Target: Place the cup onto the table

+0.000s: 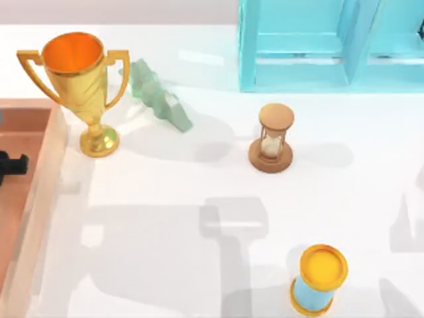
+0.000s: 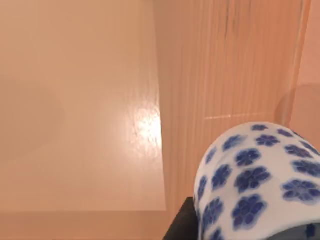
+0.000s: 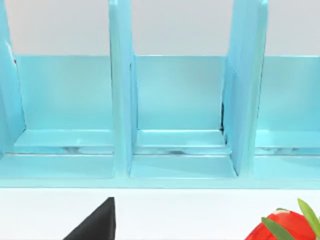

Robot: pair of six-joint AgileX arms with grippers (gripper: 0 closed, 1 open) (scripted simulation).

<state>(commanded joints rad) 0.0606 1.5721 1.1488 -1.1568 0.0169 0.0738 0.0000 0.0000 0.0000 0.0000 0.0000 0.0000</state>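
The cup point(image 2: 260, 182), white with blue flower marks, is sitting close under the left wrist camera, over the brown tray point(image 2: 80, 100).

Top view: the table point(image 1: 165, 218) is carrying a gold trophy point(image 1: 76, 86) near its far left, a pale green block point(image 1: 159, 96) leaning just beside the trophy, an hourglass point(image 1: 271, 139) near the middle, and a light-blue cylinder with a yellow top point(image 1: 318, 278) toward the near right. A light-blue rack point(image 1: 311, 46) is standing along the far edge. The tray point(image 1: 36, 179) is lying at the left side of the table, and a dark piece of the left tool point(image 1: 12, 163) is reaching over it at the picture's left edge.

Left wrist view: the cup is lying against a dark part of the left tool point(image 2: 182, 222). Whether the fingers are clamped on the cup cannot be told. The tray's floor and its raised wooden wall are lying beyond the cup; whether the cup is touching the floor cannot be told.

Right wrist view: the camera is facing the rack's point(image 3: 175, 115) upright dividers across a strip of table. One dark finger of the right tool point(image 3: 97, 222) is showing at the edge; its state cannot be told. A red fruit with green leaves point(image 3: 285, 227) is resting on the table nearby.
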